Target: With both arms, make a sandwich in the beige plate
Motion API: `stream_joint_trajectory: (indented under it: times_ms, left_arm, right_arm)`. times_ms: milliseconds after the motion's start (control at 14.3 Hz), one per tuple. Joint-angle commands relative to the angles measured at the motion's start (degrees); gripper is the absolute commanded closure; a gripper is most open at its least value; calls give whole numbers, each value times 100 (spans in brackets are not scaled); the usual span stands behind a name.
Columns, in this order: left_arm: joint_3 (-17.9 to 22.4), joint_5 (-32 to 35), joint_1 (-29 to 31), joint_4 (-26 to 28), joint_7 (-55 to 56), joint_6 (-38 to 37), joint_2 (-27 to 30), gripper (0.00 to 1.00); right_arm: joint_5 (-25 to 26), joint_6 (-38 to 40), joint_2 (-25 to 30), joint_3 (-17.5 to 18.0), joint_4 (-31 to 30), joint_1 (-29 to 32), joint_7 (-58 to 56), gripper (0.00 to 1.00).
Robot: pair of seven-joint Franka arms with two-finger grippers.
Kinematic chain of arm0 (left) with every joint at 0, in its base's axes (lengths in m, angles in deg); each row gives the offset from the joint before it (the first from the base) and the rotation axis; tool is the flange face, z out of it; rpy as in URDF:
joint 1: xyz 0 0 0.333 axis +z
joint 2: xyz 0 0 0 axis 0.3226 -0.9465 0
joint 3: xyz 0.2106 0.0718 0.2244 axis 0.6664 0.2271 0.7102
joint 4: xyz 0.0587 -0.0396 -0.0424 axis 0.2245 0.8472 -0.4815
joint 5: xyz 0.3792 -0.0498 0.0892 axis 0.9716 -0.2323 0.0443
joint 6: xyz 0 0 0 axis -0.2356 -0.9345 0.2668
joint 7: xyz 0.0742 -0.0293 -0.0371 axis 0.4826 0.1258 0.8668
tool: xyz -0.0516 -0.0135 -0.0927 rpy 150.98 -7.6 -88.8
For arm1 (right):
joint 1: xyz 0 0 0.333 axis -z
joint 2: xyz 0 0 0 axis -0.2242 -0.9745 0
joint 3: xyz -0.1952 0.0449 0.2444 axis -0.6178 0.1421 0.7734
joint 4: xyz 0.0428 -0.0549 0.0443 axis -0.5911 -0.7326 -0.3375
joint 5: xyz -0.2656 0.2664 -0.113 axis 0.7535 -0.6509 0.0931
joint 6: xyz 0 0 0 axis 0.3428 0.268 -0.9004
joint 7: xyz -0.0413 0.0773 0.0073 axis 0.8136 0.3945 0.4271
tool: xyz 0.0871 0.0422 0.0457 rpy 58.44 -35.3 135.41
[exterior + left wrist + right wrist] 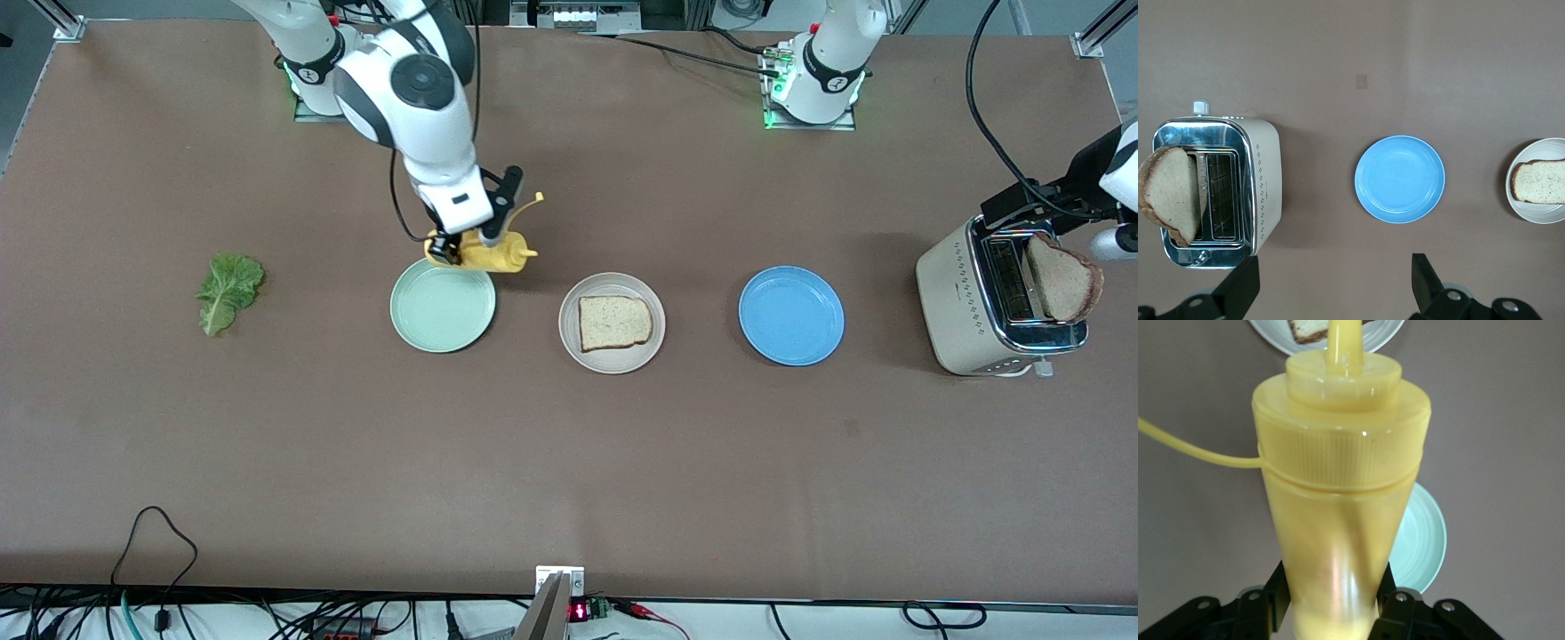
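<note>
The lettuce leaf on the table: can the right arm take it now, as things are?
Probably not yet. The right gripper is shut on the yellow squeeze bottle, beside the mint green plate. The lettuce leaf lies uncovered toward the right arm's end of the table, so the path looks free once the bottle is released.

Three plates: mint green plate (443,305), beige plate (612,323), blue plate (791,316). Two bread slices (one on beige (614,322), one in the toaster (1063,280)). One toaster (967,302), one lettuce leaf (228,290), one yellow squeeze bottle (492,253).
</note>
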Motion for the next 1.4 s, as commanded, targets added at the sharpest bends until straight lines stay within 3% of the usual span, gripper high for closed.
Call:
stream_joint_trajectory:
  times_ms: [0,140,491,1192,1332]
  left_arm:
    - [16,-109,19,-15,-108,-29,40,0]
    - [16,-109,19,-15,-117,-21,40,0]
    - [-37,-109,19,-41,-117,-12,49,0]
    - [-37,-109,10,-41,-117,-29,49,0]
    - [-37,-109,19,-41,-117,-29,40,0]
  right_arm:
    - [259,615,-1043,-1140,1447,-1432,308,100]
    - [242,633,-1500,-1846,1932,-2200,404,100]
    - [268,616,-2249,-2393,2452,-2958,800,100]
    - [242,633,-2443,-2516,2636,-3108,861,100]
    - [-20,921,-2399,-2622,2873,-3117,862,100]
